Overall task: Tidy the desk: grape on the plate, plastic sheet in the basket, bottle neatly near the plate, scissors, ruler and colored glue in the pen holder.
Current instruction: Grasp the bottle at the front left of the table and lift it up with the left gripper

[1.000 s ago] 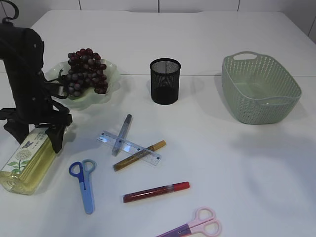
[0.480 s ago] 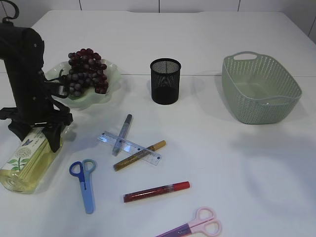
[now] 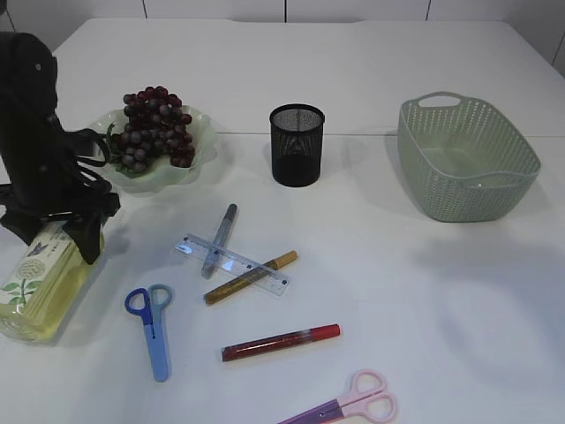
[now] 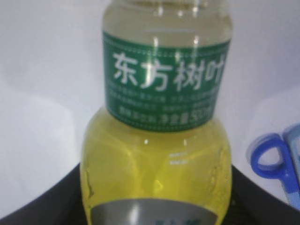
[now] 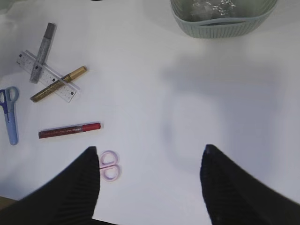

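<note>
Grapes (image 3: 153,126) sit heaped on the pale green plate (image 3: 199,140) in the upper left of the exterior view. Just below the plate, at the left edge, the left gripper (image 3: 55,228) stands over the neck end of the bottle (image 3: 35,283), which lies tilted on the white table (image 3: 397,291) with its yellow liquid and flower label showing. The left wrist view is filled by that bottle (image 4: 157,140), green label band across the upper middle; dark shapes at the bottom corners flank it, and the jaws clamp it.

Near the upper centre stands the black mesh pen holder (image 3: 296,145), and the green basket (image 3: 465,159) sits at the upper right. The right wrist view shows something crinkled and shiny inside the basket (image 5: 220,23).

In the middle of the frame the clear ruler (image 3: 231,264) lies slantwise, with the silver glue pen (image 3: 219,239) and the gold glue pen (image 3: 250,277) crossing it. The red glue pen (image 3: 281,343) lies lower centre. The blue scissors (image 3: 152,327) lie at lower left, close to the bottle, and the pink scissors (image 3: 349,405) touch the bottom edge.

The right gripper (image 5: 150,183) hangs above bare table, its fingers (image 5: 82,187) spread wide apart, holding nothing.
</note>
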